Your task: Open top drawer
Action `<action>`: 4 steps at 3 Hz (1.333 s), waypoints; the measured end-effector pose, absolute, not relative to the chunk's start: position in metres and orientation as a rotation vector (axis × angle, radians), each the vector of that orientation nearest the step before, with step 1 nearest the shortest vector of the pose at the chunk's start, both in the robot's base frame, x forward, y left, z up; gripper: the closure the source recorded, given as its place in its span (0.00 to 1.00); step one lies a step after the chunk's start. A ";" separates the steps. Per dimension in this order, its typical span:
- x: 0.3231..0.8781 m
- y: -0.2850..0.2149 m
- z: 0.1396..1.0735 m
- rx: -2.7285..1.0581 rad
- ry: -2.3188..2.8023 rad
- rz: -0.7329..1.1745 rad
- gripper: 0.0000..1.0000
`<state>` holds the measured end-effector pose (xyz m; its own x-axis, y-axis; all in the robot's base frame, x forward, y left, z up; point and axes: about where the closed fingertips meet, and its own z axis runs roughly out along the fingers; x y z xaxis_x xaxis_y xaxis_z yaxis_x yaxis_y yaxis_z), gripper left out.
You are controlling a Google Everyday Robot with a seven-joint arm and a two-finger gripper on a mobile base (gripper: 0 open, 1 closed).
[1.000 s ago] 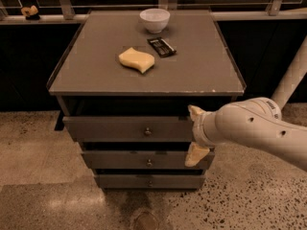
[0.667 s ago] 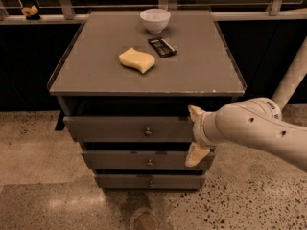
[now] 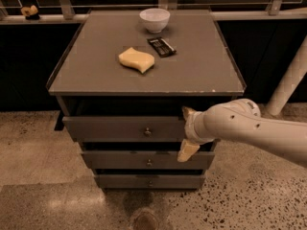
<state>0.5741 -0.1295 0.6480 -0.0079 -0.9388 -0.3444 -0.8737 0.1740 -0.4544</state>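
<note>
We see the gripper (image 3: pixel 187 131) at the right end of the top drawer (image 3: pixel 120 128), reaching in from the right on a pale, rounded arm (image 3: pixel 249 126). Its two cream fingers (image 3: pixel 187 151) are spread wide, one above the other. The upper one sits at the drawer front's top edge and the lower one hangs below its bottom edge, over the middle drawer (image 3: pixel 134 159). They pinch nothing that we can make out, and we cannot tell whether either finger touches the wood.

The top drawer lies directly under the counter (image 3: pixel 201 73), with a dark gap above its front. Its small round knob (image 3: pixel 147 132) sits at the centre, to the left of the gripper and apart from it. Below the middle drawer comes the bottom drawer (image 3: pixel 144 181), each with its own knob.

On the counter a white bowl (image 3: pixel 154 19) stands near the far edge. A dark flat packet (image 3: pixel 161 46) lies in front of it, and a yellow sponge (image 3: pixel 136 60) is just left of the packet. The cabinet stands on a speckled floor (image 3: pixel 38 166), and a white pole (image 3: pixel 290 80) leans at the right.
</note>
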 end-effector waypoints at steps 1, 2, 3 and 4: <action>0.594 -0.123 0.611 -1.680 1.917 -0.138 0.00; 0.594 -0.123 0.612 -1.680 1.917 -0.138 0.00; 0.594 -0.123 0.611 -1.680 1.917 -0.138 0.19; 0.594 -0.123 0.611 -1.680 1.917 -0.138 0.42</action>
<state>0.5936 -0.1232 0.6115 -0.0386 -0.9352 -0.3519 -0.8752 0.2016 -0.4398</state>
